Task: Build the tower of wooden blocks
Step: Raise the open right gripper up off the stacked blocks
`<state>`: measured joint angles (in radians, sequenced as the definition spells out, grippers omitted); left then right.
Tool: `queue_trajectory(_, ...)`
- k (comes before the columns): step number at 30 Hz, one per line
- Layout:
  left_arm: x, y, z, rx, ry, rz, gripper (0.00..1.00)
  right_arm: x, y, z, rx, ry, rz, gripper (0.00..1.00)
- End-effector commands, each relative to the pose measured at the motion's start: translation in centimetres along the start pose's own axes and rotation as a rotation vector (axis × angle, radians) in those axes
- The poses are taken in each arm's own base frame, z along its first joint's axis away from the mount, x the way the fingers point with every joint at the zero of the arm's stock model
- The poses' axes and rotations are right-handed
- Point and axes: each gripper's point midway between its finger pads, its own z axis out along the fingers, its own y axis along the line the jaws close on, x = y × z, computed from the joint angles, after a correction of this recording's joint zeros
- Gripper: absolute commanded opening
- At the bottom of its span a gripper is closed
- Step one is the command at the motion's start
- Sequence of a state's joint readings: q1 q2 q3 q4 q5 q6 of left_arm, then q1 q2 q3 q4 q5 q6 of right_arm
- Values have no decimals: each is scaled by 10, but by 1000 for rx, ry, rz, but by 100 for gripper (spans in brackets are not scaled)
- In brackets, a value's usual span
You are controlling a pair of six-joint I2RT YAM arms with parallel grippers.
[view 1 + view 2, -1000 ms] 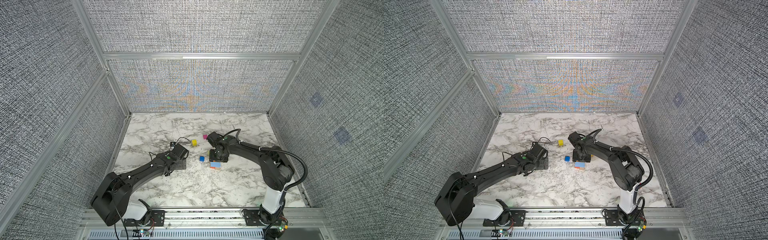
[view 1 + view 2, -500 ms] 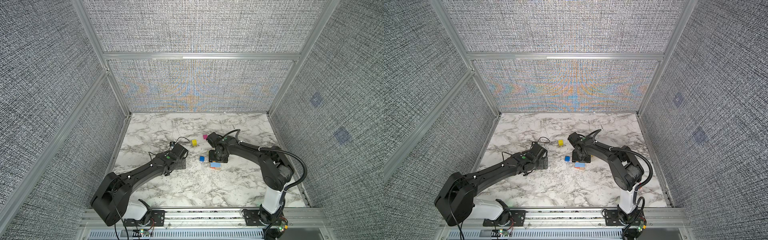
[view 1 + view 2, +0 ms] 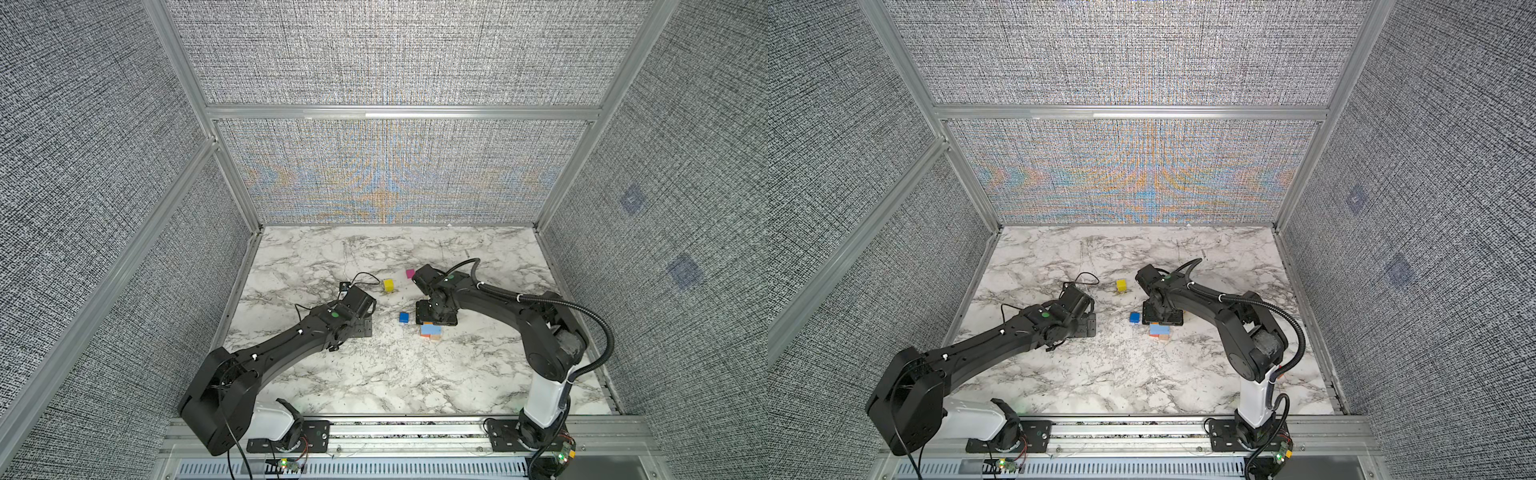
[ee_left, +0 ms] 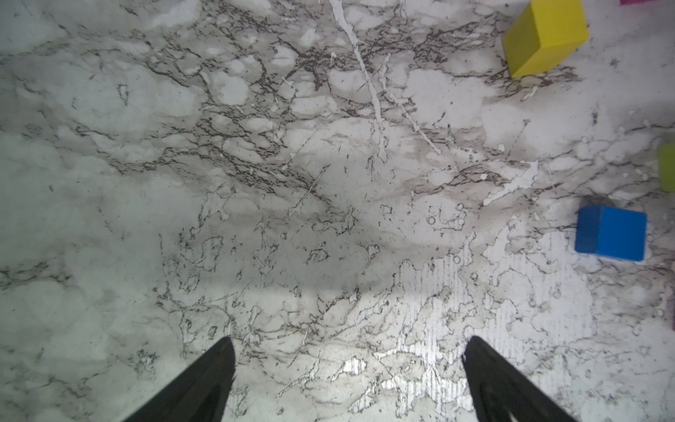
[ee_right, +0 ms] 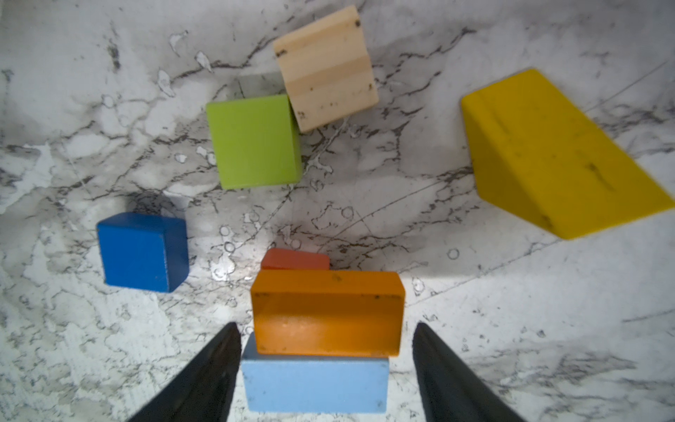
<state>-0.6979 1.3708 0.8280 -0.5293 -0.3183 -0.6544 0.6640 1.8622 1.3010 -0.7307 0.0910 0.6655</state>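
Observation:
The tower point(image 5: 314, 380) is a light blue brick with an orange brick point(image 5: 327, 314) lying on it; a red block's edge point(image 5: 294, 259) shows behind. In both top views the tower point(image 3: 430, 331) point(image 3: 1159, 330) pokes out from under my right gripper point(image 3: 436, 318) point(image 3: 1163, 318). That right gripper point(image 5: 327, 343) is open, its fingers flanking the orange brick, with a gap on one side. My left gripper point(image 4: 347, 365) point(image 3: 361, 328) is open over bare marble, nothing between its fingers. Loose wood blocks: blue cube point(image 5: 142, 252) point(image 3: 404, 317), green block point(image 5: 255, 140), tan block point(image 5: 325, 67).
A yellow cube point(image 3: 389, 284) point(image 4: 546, 36) and a magenta block point(image 3: 410, 273) lie behind the tower. A large yellow wedge-like block point(image 5: 555, 153) lies beside the stack. Grey padded walls enclose the marble table point(image 3: 374, 374) on three sides.
Hardly anything shifts in the top views. The right gripper stays over the stack and the left arm holds still.

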Motion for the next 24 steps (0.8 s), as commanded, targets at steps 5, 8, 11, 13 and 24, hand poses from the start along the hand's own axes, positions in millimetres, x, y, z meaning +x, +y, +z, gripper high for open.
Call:
queue_trajectory(5, 2, 3, -1, -9, 6, -3, 99, 3, 4, 2, 8, 22, -34, 77)
queue_trajectory(8, 2, 3, 0, -8, 6, -3, 99, 3, 3, 3, 18, 24, -41, 77)
queue_trajectory(11, 1, 2, -1, -8, 6, -3, 99, 4, 2, 3, 25, 25, -44, 77)
queue_trajectory(13, 1, 2, -1, -6, 5, -2, 99, 4, 0, 2, 31, 23, -43, 76)
queue_trajectory(24, 0, 0, 0, -6, 9, -3, 99, 4, -3, 2, 41, 20, -50, 68)
